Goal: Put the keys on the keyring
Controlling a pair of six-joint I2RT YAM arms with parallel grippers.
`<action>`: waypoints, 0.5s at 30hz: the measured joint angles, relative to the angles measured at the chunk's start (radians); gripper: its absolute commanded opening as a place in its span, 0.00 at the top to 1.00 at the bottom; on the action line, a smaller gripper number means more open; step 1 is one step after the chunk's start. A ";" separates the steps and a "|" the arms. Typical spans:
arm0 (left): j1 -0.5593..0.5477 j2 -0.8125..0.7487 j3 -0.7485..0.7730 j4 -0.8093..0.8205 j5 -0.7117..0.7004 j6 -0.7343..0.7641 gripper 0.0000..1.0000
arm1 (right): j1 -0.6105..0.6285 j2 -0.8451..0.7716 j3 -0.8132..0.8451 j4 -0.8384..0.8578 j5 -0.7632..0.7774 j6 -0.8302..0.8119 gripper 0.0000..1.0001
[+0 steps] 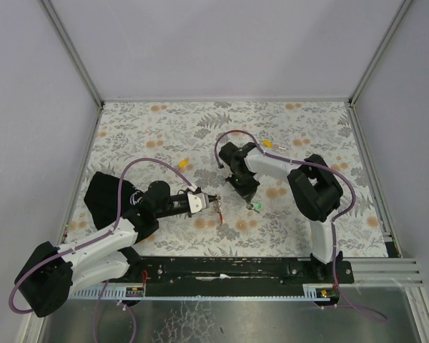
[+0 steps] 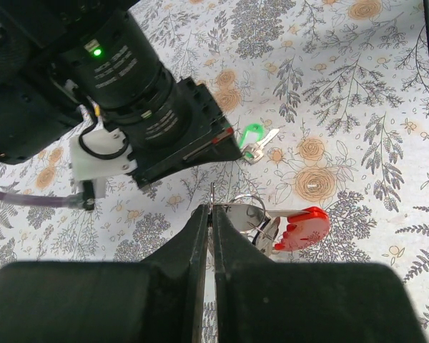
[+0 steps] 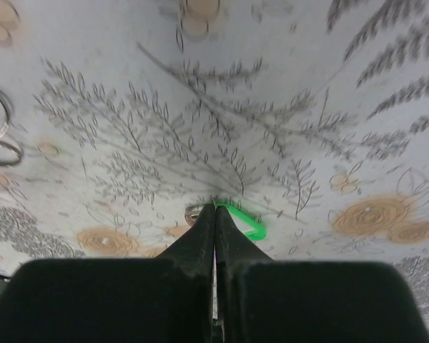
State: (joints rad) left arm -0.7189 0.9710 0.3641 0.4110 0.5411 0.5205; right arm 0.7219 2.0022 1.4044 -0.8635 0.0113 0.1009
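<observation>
Where the left hand's [image 2: 210, 213] shut tips meet, the keyring [image 2: 300, 229] is pinched by its metal loop.
Its red tab hangs in the air just right of those tips. The green key [image 2: 252, 141] lies a little ahead of them, at the tips of the right hand [image 3: 214, 209], which is closed tight with the green cap just to its right; whether it grips the key I cannot tell. A yellow key [image 1: 186, 163] lies beyond the left hand, a second yellow key [image 1: 267, 143] beyond the right.
</observation>
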 measured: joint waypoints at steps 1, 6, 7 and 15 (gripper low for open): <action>0.000 0.000 0.000 0.000 0.000 0.000 1.00 | -0.001 0.011 0.018 0.006 0.004 -0.005 0.96; 0.000 0.001 0.000 0.000 -0.001 0.000 1.00 | -0.001 0.034 0.055 0.025 0.010 -0.016 0.86; 0.000 0.001 0.000 0.000 -0.001 0.000 1.00 | -0.001 0.034 0.055 0.030 0.013 -0.016 0.84; 0.000 0.001 0.000 0.000 -0.002 0.000 1.00 | -0.001 -0.132 -0.095 0.136 0.023 -0.003 0.69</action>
State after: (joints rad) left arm -0.7189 0.9718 0.3641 0.4110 0.5396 0.5205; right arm 0.7208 1.8698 1.3090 -0.7273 0.0345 0.0978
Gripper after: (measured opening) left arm 0.010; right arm 0.290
